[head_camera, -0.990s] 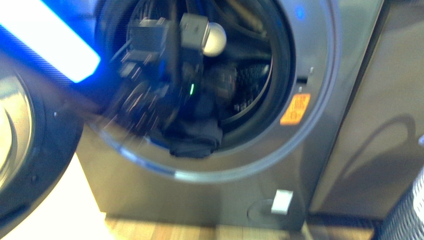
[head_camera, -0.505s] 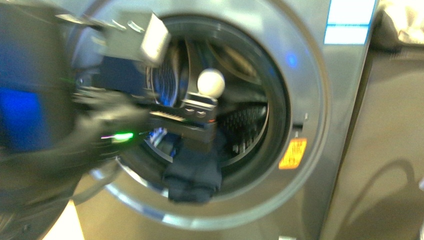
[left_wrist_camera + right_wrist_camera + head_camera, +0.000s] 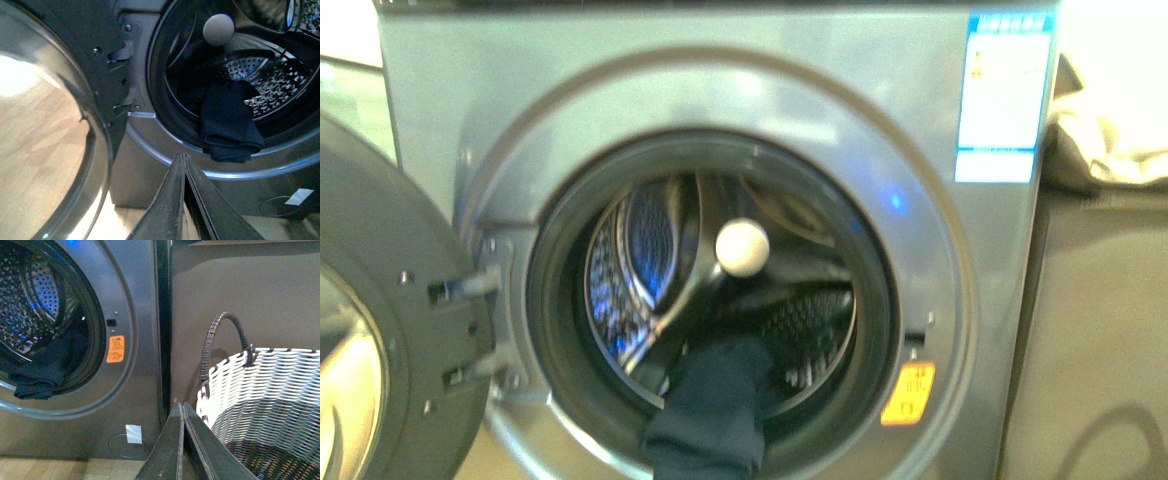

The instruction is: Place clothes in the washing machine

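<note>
Hanging half out of the silver-grey front-loading washing machine [image 3: 720, 90], the dark navy soft clothes [image 3: 712, 410] drape over its porthole rim. Left gripper [image 3: 182, 159] and right gripper [image 3: 181, 407] are both clenched empty, clear of it.

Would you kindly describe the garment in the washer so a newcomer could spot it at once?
Find the silver-grey washing machine with its door swung open. At the bottom of the round opening, the clothes hang out over the lower rim. It is the only soft, dark navy thing there, unlike the white ball above it.
</note>
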`<state>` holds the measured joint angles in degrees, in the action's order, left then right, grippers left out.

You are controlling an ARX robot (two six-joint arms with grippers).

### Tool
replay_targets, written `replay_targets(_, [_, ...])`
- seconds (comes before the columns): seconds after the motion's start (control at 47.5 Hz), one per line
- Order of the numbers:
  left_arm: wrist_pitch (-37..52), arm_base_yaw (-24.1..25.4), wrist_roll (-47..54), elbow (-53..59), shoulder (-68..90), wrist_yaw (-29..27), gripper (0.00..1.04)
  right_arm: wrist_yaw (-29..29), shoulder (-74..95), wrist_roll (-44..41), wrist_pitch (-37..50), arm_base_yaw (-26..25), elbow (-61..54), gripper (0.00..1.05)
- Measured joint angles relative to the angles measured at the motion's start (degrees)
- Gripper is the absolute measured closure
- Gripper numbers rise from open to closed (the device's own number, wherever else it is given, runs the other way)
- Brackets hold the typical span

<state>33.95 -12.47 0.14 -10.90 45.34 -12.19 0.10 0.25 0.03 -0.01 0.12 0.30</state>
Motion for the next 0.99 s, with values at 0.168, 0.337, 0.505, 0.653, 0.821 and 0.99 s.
replay_targets(0.168, [-2.5,3.8,0.0,4.0,-6.8,3.9,1.01,0.0,0.0,0.0,0.0,0.0,0.0,1.02])
replay_targets(0.337, [-5.5,6.2,-0.1,6.3,-12.0,6.3,1.01,0.0,0.0,0.0,0.0,0.0,0.0,1.02])
replay_targets(0.505, [-9.1,12.1,-0.2,7.9,-17.3,11.8,1.01,0.0,0.0,0.0,0.0,0.0,0.0,1.02])
replay_targets(0.653, [-10.7,12.3,-0.2,9.4,-20.7,12.2,1.01,0.0,0.0,0.0,0.0,0.0,0.0,1.02])
replay_targets(0.821, [-13.5,12.3,-0.2,10.5,-25.0,12.2,1.01,0.0,0.0,0.0,0.0,0.0,0.0,1.02])
replay_targets(0.99, [-17.8,12.3,-0.2,10.5,-29.4,12.2,1.01,0.0,0.0,0.0,0.0,0.0,0.0,1.02])
